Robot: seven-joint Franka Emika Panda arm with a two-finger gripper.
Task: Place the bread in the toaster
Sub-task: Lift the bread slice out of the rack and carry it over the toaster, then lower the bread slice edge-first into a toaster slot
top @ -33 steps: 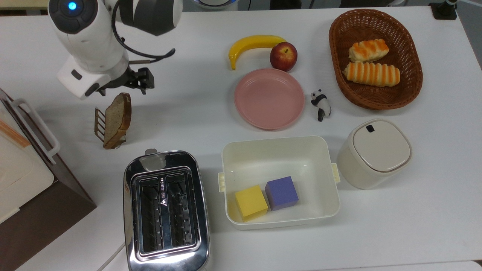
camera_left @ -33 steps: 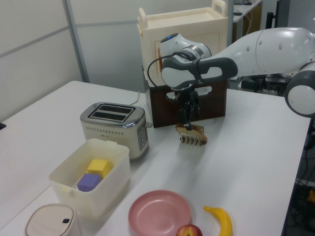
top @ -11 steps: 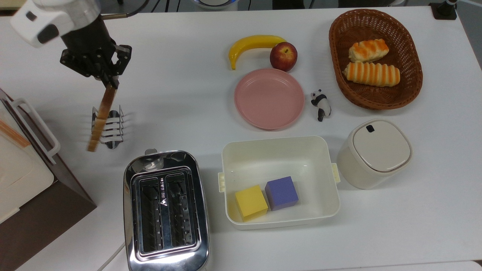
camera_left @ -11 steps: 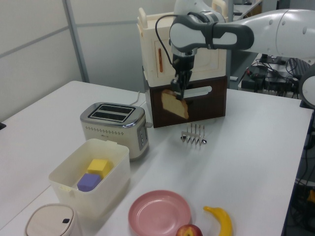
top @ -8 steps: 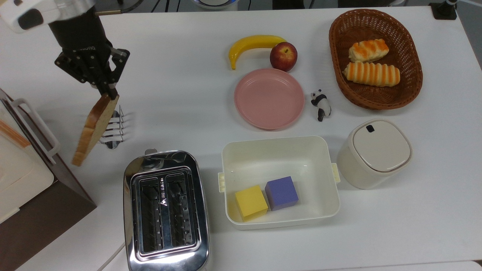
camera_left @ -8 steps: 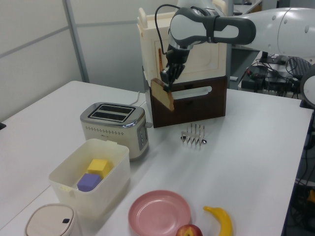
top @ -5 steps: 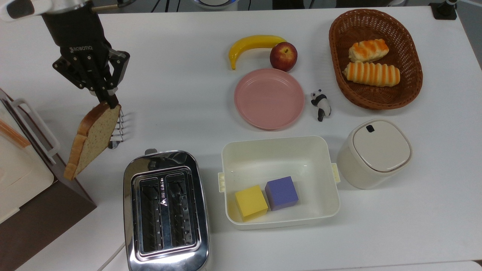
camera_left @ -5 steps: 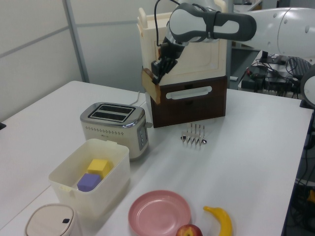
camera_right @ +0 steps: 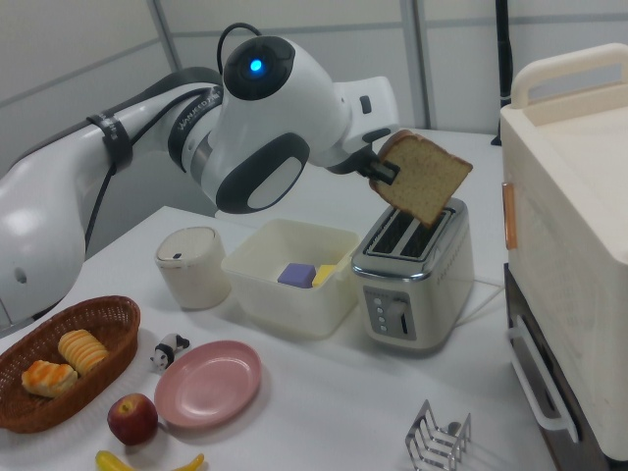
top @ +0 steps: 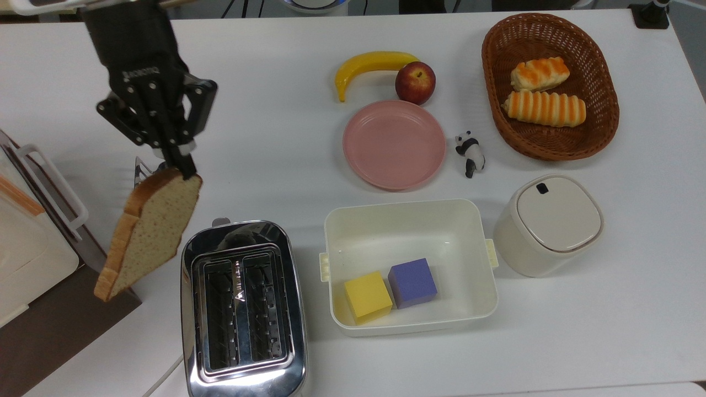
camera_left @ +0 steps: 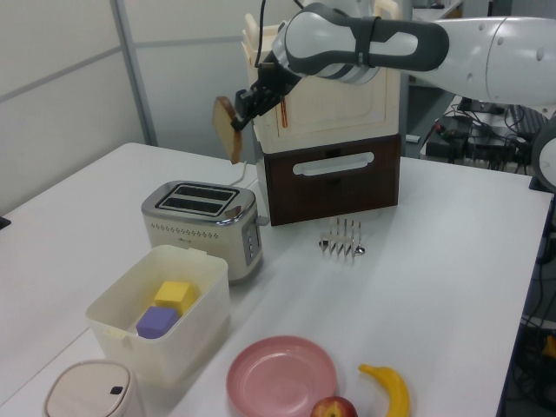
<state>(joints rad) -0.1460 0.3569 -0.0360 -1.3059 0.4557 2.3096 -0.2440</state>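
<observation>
My gripper (top: 185, 167) is shut on the top edge of the bread (top: 149, 231), a speckled light-brown slice with a darker crust. The slice hangs tilted in the air, over the table just off the toaster's left side in the top view. In the left view the bread (camera_left: 228, 129) is held by the gripper (camera_left: 244, 116) well above the chrome two-slot toaster (camera_left: 201, 217). The right view has the bread (camera_right: 424, 177) directly over the toaster (camera_right: 412, 285), with the gripper (camera_right: 383, 169) at its corner. Both slots of the toaster (top: 241, 298) are dark and hold nothing.
An empty wire toast rack (camera_left: 341, 239) stands behind the toaster. A cream and brown cabinet (top: 33, 264) sits at the top view's left edge. A white tub (top: 411, 207) with a yellow and a purple block stands beside the toaster. Pink plate (top: 394, 144), banana, apple, basket and lidded canister (top: 549, 223) lie further right.
The gripper lifted the bread out of the toast rack, raised it and carried it toward the toaster. The slice turned from edge-on to tilted, face showing.
</observation>
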